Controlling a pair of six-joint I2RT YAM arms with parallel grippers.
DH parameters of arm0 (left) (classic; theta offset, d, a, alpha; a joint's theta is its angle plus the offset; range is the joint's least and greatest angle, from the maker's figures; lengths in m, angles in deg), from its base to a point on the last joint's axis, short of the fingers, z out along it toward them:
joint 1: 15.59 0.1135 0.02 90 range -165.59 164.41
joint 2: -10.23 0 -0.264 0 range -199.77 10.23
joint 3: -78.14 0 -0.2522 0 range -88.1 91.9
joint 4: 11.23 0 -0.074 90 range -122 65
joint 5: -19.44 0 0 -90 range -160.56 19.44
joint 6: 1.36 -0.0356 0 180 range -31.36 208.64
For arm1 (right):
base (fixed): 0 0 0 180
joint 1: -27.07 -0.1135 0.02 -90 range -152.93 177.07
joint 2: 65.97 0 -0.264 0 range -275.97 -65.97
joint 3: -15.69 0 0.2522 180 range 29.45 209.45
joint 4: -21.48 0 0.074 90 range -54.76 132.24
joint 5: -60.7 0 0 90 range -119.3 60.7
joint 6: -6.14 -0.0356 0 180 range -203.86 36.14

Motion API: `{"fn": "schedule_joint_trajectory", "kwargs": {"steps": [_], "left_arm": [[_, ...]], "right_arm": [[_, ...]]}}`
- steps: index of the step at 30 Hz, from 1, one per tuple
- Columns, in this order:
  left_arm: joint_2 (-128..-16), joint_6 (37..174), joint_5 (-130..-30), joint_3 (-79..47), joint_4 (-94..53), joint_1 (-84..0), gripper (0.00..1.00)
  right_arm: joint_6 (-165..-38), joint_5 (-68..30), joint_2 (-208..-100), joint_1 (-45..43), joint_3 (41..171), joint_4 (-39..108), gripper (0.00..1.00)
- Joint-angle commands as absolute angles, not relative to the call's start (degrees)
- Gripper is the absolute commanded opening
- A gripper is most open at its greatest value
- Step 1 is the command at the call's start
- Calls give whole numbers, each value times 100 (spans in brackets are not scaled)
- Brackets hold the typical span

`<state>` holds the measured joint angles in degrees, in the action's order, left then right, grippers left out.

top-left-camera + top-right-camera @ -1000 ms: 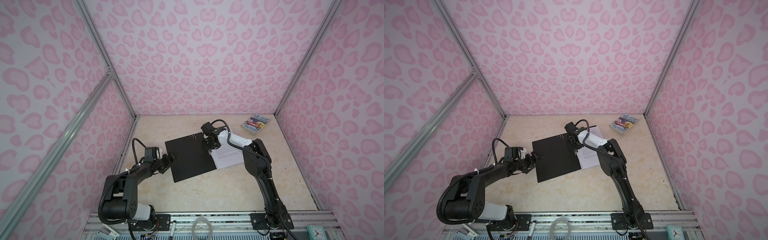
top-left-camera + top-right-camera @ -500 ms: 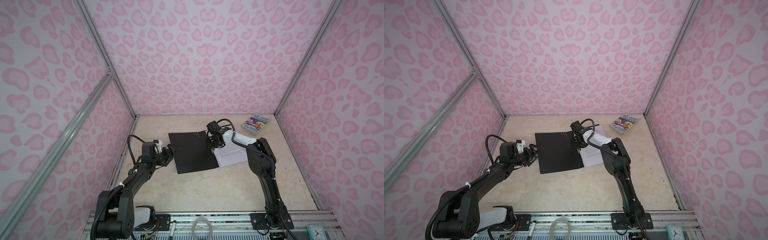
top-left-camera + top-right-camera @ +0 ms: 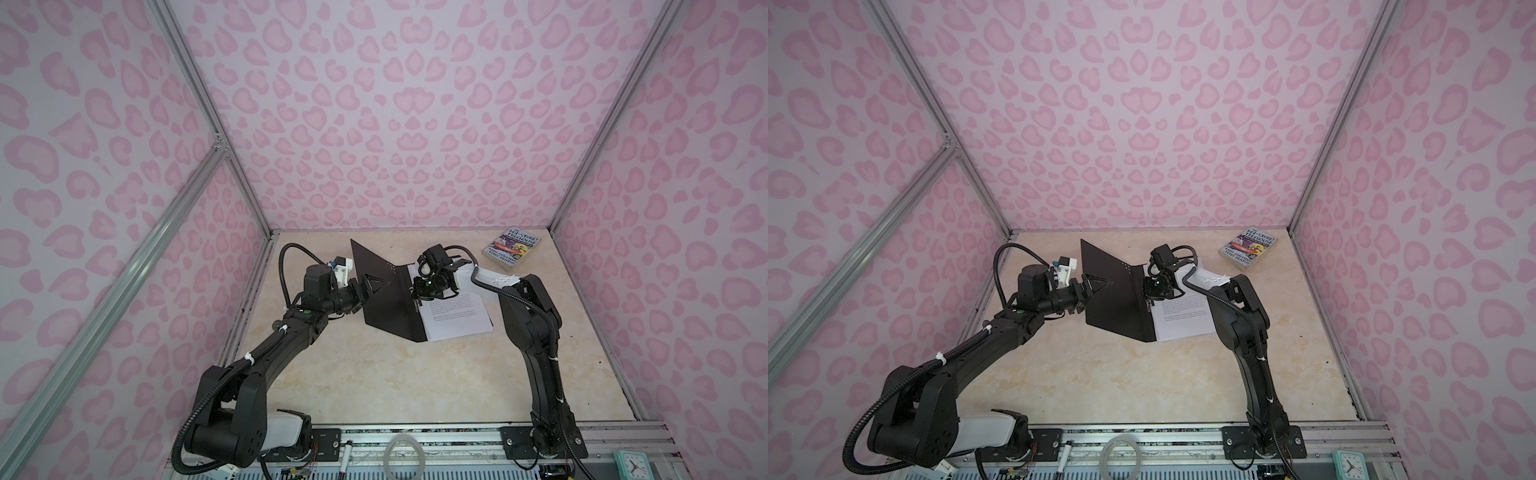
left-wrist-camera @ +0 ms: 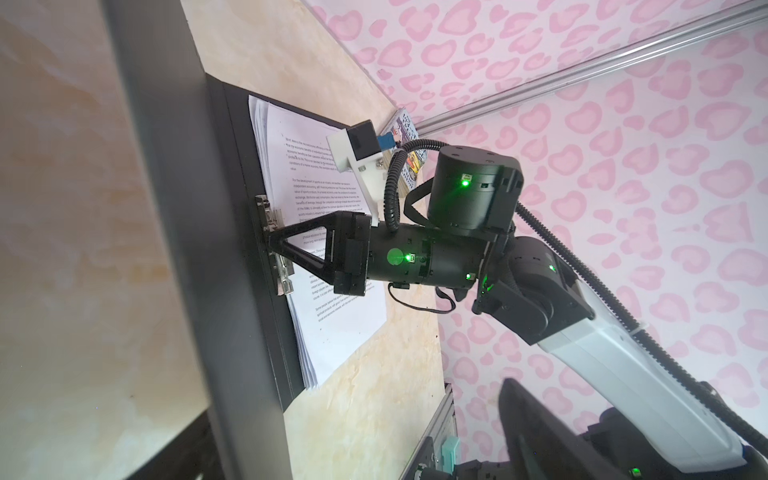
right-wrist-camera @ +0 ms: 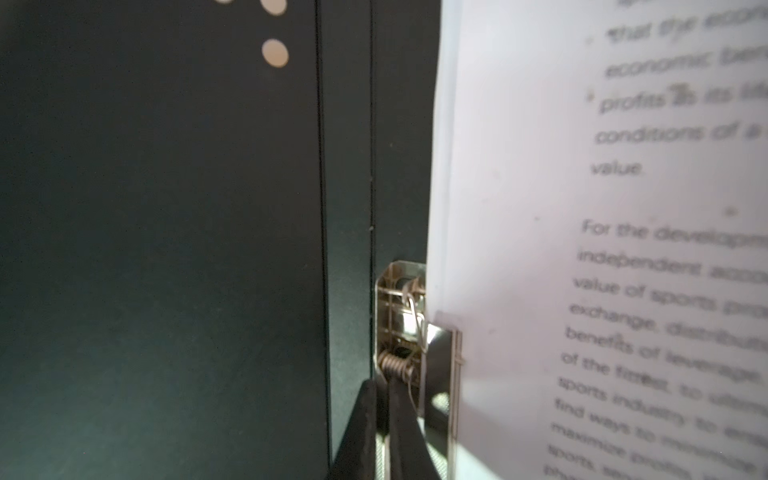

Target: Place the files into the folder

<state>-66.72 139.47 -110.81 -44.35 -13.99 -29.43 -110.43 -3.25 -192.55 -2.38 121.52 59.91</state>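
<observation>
The folder (image 3: 390, 299) (image 3: 1117, 299) is open, with its black inside showing. Its left cover stands steeply tilted off the table. My left gripper (image 3: 380, 286) (image 3: 1104, 286) is open and straddles that cover's outer edge, which crosses the left wrist view beside one finger (image 4: 536, 419). The files (image 3: 457, 320) (image 3: 1183, 320) (image 4: 340, 332) (image 5: 582, 208), a stack of printed white sheets, lie on the folder's flat right half. My right gripper (image 3: 415, 291) (image 3: 1147, 293) (image 4: 270, 241) (image 5: 382, 386) is shut, and its tips touch the metal spine clip (image 5: 401, 316) (image 4: 266, 212) at the sheets' edge.
A colourful paperback book (image 3: 512, 249) (image 3: 1249, 248) lies at the back right corner. Pink patterned walls close in three sides of the table. Along the front rail sit a white ring (image 3: 403, 457) and a small teal clock (image 3: 631, 465).
The folder's left cover lay nearly flat on the table. My left arm has since swung up and back and raised it to a steep tilt. The right gripper stays at the clip.
</observation>
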Motion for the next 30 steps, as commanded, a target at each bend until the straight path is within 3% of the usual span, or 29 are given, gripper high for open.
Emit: {"fn": "schedule_joint_trajectory", "kwargs": {"steps": [1,7,8,10,18,25,28,30], "left_arm": [[-6688,13631,-10816,-4146,-1681,-3053,93],[-6840,13259,-10700,-3157,-2355,-3418,95],[-6907,13249,-10719,-3026,-2380,-3451,95],[-7124,13250,-10736,-2725,-2404,-3571,98],[-8523,13162,-10635,-1300,-2523,-4439,97],[-10648,13111,-10309,316,-2684,-5368,98],[-11830,13196,-10536,1262,-3034,-5604,98],[-12044,13256,-10615,1502,-3101,-5574,98]], "right_arm": [[-11212,48,-19175,-237,11988,6020,19],[-11740,365,-18875,-111,11944,5159,53],[-11806,420,-18875,-72,12024,5124,63],[-11850,270,-18792,39,12230,5295,97],[-11547,-711,-17249,1214,11663,5682,98],[-11366,-619,-15469,2509,10277,5401,98],[-11368,-1206,-14793,2868,9611,5264,98],[-11406,-1624,-14429,3047,9105,4981,98]]}}
